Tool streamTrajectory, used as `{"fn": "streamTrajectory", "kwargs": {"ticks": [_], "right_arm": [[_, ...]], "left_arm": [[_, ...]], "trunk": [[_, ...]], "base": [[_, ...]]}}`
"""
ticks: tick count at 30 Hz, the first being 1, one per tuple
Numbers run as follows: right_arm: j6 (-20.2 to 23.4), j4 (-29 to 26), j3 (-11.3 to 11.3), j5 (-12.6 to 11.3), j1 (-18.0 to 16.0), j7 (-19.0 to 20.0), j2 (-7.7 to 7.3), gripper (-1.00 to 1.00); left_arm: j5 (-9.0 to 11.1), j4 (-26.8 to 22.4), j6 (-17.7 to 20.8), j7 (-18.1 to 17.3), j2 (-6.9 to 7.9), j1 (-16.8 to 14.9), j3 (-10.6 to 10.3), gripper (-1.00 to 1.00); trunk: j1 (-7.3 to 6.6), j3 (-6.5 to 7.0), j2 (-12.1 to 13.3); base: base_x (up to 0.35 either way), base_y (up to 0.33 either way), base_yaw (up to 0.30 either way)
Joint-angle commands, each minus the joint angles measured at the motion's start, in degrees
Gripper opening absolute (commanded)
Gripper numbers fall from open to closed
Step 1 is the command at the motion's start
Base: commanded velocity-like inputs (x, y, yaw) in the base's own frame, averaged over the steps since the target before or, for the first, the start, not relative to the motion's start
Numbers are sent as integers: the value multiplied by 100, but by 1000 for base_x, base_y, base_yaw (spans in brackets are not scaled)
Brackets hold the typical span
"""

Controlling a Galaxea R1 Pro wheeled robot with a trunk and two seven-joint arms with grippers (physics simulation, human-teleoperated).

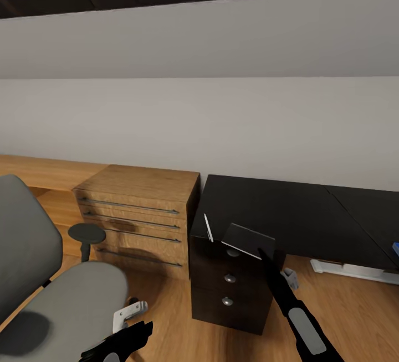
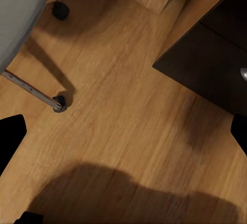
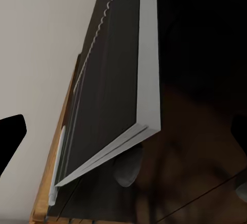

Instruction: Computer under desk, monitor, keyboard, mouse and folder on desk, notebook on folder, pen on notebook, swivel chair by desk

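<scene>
Notebook (image 1: pixel 247 239) tilts at the desk (image 1: pixel 288 215) edge above the drawers, pen (image 1: pixel 208 227) beside it; right gripper (image 1: pixel 265 256) open near it, not gripping it; left gripper (image 1: pixel 130 335) jaws apart; no writing readable.

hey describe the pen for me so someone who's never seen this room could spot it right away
Find the black-topped desk against the grey wall and follow it to the end beside the light wood cabinet, above the dark drawer unit. At that front corner lies the pen, a thin white stick. The notebook beside it is a tilted dark pad with pale edges, far wider than the pen.
</scene>
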Motion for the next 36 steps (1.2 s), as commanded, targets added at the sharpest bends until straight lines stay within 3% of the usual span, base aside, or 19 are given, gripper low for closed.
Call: {"fn": "streamTrajectory", "kwargs": {"ticks": [1,21,22,36], "right_arm": [[18,2,-2,-61,-3,26,0,100],[18,0,-2,-70,-3,26,0,100],[18,0,-2,-70,-3,26,0,-100],[18,-1,-2,-54,-3,26,0,-100]], "left_arm": [[60,-8,5,53,0,-1,-3,100],[54,-8,12,56,0,-1,-3,100],[55,-8,13,56,0,-1,-3,100],[60,-2,14,56,0,-1,-3,100]], "trunk": [[0,-4,-2],[0,-4,-2],[0,-4,-2],[0,-4,-2]], "base": [[4,1,0],[16,11,0],[0,0,0],[0,0,0]]}}
